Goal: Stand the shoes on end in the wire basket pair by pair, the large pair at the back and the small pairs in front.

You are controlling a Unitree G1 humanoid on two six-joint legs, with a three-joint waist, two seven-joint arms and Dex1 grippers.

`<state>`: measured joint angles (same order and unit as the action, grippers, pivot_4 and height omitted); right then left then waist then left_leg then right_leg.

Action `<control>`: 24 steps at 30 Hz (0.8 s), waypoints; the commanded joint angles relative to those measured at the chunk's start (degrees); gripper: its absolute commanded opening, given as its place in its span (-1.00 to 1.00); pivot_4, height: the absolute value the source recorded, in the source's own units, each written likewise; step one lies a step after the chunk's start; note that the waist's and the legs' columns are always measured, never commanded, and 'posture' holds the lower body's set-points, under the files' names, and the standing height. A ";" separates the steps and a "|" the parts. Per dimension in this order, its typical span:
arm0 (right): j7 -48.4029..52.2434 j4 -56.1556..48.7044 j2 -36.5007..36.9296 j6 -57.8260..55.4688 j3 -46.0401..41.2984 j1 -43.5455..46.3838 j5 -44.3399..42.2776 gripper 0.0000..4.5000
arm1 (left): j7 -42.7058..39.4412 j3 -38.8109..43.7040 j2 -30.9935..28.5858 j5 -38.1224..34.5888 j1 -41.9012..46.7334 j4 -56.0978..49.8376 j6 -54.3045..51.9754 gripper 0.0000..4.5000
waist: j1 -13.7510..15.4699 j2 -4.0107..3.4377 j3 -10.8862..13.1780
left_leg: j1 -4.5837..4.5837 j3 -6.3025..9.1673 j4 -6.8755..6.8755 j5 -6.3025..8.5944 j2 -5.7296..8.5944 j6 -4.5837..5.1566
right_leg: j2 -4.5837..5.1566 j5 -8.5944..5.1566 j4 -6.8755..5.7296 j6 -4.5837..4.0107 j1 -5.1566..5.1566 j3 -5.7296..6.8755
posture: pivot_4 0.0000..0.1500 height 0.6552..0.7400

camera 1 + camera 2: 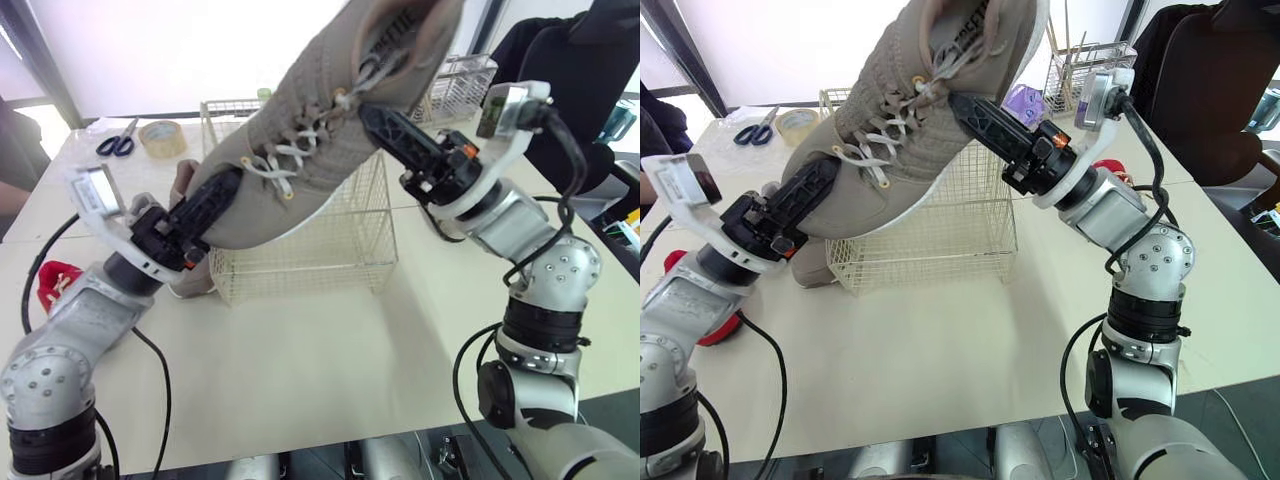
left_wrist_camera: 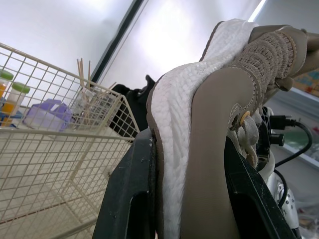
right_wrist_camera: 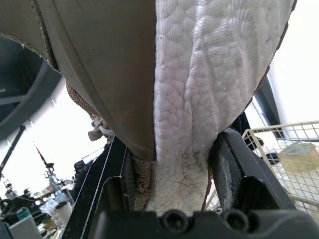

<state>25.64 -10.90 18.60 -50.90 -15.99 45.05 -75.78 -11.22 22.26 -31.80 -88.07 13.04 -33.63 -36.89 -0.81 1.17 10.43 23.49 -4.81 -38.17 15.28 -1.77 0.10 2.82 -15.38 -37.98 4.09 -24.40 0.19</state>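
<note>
Left eye view: large tan shoe (image 1: pixel 310 110)

Your two head views look down over the counter (image 1: pixel 300 380) at the wire basket (image 1: pixel 330 250); each wrist camera sits tight against the shoe (image 2: pixel 199 149) above it.

The cream desk (image 1: pixel 330 340) carries a basket (image 1: pixel 320 262) at centre, scissors (image 1: pixel 119 140) and tape (image 1: pixel 162 138) at 10 o'clock, a rack (image 1: pixel 458 85) at 1, and a small shoe (image 1: pixel 815 270) at the basket's 9.
</note>
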 commanded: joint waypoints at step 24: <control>53.21 56.43 17.60 37.52 18.41 46.91 46.08 -0.27 | -25.93 10.77 -28.97 11.16 -10.80 0.25 -8.68 0.97 | -0.37 -0.33 0.33 | 0.07 -0.27 0.30 0.06 -0.06 0.08 | -0.07 -0.08 0.48 -0.19 -0.18 -0.01 | 1.00 1.00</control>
<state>76.18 39.70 36.60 -19.14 3.64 86.79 -32.43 -36.91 32.69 -60.58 -77.51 1.01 -32.62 -45.92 -1.18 0.83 10.76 23.59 -5.08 -37.86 15.35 -1.83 0.20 2.81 -15.39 -37.47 4.02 -24.60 0.17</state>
